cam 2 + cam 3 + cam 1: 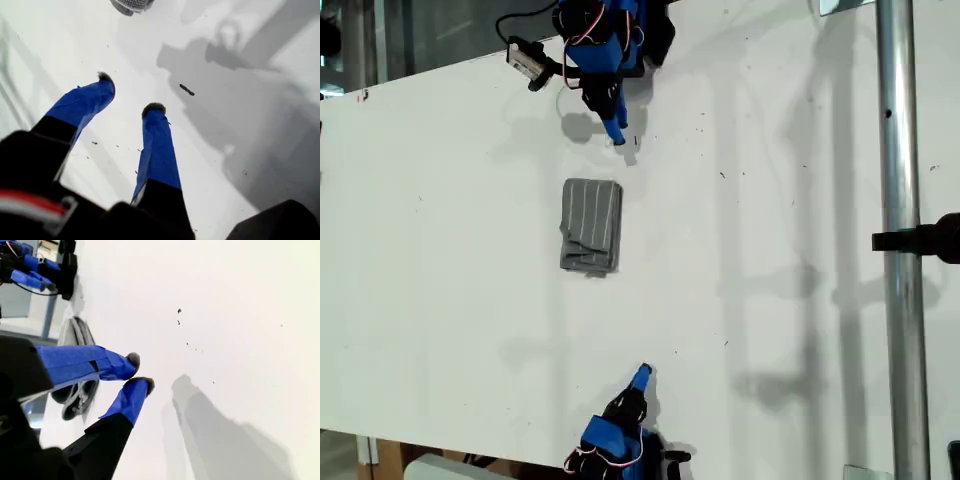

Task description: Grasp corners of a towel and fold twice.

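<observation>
The grey striped towel [590, 225] lies folded into a narrow rectangle in the middle of the white table [440, 300], with its lower end rumpled. Its corners are tucked into the folds and are hard to tell apart. My first gripper [640, 376] points up from the exterior view's bottom edge, well short of the towel. It is nearly shut with nothing between its fingers, and the towel [131, 5] shows behind them. My second gripper [618, 135] hangs just above the towel's top end. Its tips [139, 371] are part open and hold nothing, with the towel [77, 335] ahead of them.
A vertical metal pole [898, 240] with a black clamp [925, 240] stands at the exterior view's right. The table's far edge runs slantwise behind the second arm's base [610, 40]. Its near edge lies by the first arm's base [615, 445]. Small dark specks [186, 90] dot the tabletop.
</observation>
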`<move>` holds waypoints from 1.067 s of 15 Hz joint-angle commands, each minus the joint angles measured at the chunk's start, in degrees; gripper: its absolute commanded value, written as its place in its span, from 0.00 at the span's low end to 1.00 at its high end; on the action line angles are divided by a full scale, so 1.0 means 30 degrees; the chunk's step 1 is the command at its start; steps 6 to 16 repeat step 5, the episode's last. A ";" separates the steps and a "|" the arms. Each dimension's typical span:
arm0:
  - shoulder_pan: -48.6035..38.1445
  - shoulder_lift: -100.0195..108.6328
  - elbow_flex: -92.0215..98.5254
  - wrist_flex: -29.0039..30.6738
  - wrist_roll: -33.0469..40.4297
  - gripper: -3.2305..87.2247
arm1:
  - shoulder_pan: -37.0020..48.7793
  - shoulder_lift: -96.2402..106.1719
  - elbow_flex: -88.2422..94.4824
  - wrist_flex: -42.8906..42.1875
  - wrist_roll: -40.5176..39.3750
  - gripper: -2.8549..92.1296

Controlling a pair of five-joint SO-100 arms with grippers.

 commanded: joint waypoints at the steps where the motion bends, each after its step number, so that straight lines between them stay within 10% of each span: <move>1: -0.0234 0.0088 0.0088 -0.0029 0.0117 0.09 | -0.0322 -0.0029 -0.0117 0.0146 -0.0146 0.21; 16: -0.0264 0.0088 0.0088 -0.0029 0.0117 0.09 | -0.0264 -0.0029 -0.0117 0.0146 -0.0146 0.21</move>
